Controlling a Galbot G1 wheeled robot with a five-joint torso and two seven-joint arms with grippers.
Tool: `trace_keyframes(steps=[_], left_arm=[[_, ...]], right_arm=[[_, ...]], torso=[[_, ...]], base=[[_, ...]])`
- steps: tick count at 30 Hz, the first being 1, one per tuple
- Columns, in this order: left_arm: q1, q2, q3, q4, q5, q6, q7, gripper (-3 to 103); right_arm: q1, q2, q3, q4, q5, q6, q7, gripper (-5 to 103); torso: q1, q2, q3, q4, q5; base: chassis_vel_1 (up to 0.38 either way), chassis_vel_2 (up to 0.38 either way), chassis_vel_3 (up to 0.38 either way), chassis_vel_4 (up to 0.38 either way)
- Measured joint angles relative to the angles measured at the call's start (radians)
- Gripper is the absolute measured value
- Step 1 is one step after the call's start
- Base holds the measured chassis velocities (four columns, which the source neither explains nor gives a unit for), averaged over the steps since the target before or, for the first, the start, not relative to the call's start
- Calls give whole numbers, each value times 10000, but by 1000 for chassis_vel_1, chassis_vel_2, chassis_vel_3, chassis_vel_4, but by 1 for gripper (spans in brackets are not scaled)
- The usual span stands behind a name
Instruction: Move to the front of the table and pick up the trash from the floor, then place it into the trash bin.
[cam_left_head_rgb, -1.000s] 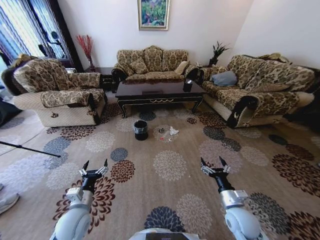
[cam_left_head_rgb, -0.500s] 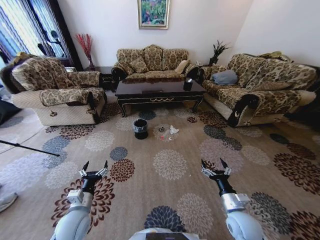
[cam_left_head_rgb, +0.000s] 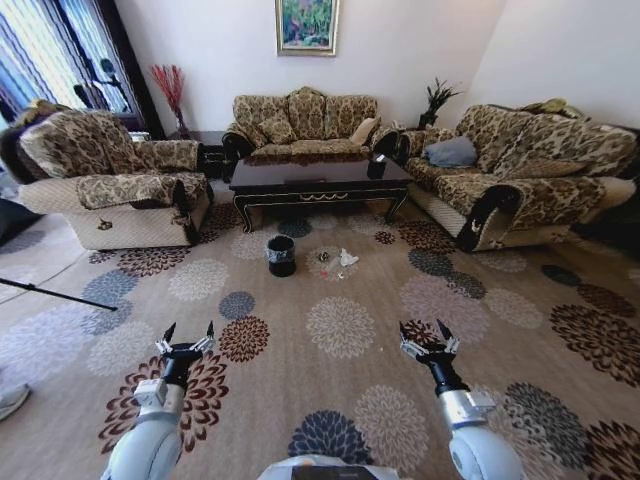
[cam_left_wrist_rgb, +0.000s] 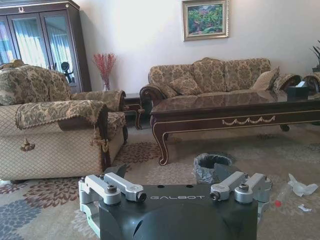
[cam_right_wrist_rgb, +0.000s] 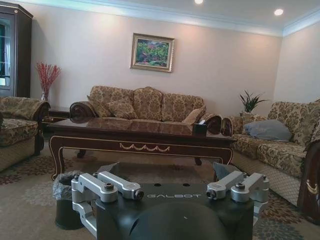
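Note:
The dark glossy table (cam_left_head_rgb: 318, 185) stands ahead, in front of the middle sofa. On the patterned carpet floor (cam_left_head_rgb: 340, 330) before it sits the black trash bin (cam_left_head_rgb: 281, 255) with its clear liner. To the right of the bin lies the trash: a white tissue (cam_left_head_rgb: 347, 259) and a small dark piece (cam_left_head_rgb: 323, 258). The left wrist view shows the bin (cam_left_wrist_rgb: 212, 167), the tissue (cam_left_wrist_rgb: 301, 186) and a clear bottle with a red cap (cam_left_wrist_rgb: 280, 197). My left gripper (cam_left_head_rgb: 188, 338) and right gripper (cam_left_head_rgb: 427, 336) hover open over the carpet, far short of the trash, holding nothing.
An armchair (cam_left_head_rgb: 110, 190) flanks the table on the left and a long sofa (cam_left_head_rgb: 520, 180) on the right. A black tissue box (cam_left_head_rgb: 376, 168) sits on the table's right end. A thin dark rod (cam_left_head_rgb: 55, 293) crosses the floor at the left. Open carpet lies between me and the bin.
The whole head view has shifted slightly, so the camera has moved a little. Both arms hold the same pose and both grippers stay open.

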Motion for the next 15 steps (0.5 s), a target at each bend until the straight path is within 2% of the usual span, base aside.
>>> trace_keyframes(steps=[15], left_arm=[[25, -102, -97, 92, -37, -33, -18, 100]], right_arm=[[-34, 101, -99, 56, -192, 20, -61, 100]], torso=[[-290, -668, -376, 0, 0]], base=[[0, 0, 0, 0]])
